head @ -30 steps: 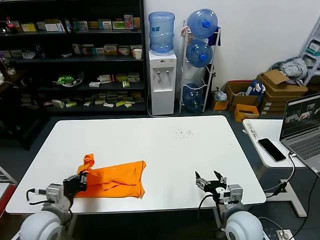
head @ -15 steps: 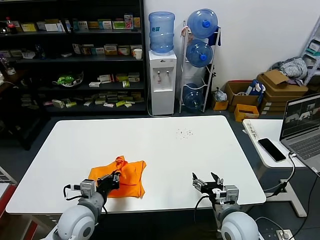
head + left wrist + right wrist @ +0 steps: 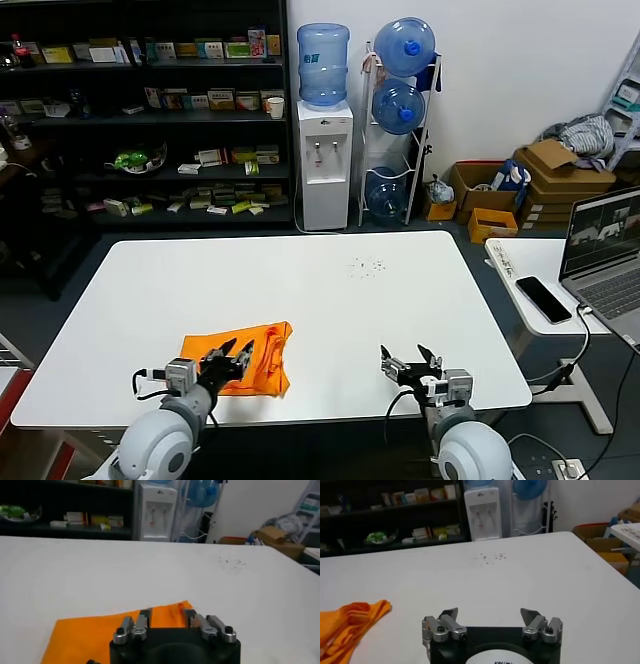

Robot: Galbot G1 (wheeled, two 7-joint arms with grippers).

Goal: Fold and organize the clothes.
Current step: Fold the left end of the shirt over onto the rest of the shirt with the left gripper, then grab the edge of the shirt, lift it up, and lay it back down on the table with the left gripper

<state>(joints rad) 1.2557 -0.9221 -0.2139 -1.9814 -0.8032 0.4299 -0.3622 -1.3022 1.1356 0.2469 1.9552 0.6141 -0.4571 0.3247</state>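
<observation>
Near edge, left: left gripper (image 3: 233, 353) sits over the near side of the orange T-shirt (image 3: 252, 359), fingers (image 3: 143, 618) spread, nothing between them; fingertips low over the cloth, contact cannot be told.
Near edge, right: right gripper (image 3: 410, 362) over bare table, fingers (image 3: 448, 616) wide apart, holding nothing, well apart from the shirt.
Shirt: folded into a compact bundle, lying flat on the white table (image 3: 330, 290), near-left area, just beside the near edge; no lettering shows.
Table mid-far: patch of small dark specks (image 3: 367, 266) right of centre.
Right side: side table with black phone (image 3: 543, 298) and open laptop (image 3: 608, 250).
Far: water dispenser (image 3: 325, 140) against the wall, rack of blue water bottles (image 3: 399, 105) just right of it, dark shelves (image 3: 150, 110) of boxed goods to the left.
</observation>
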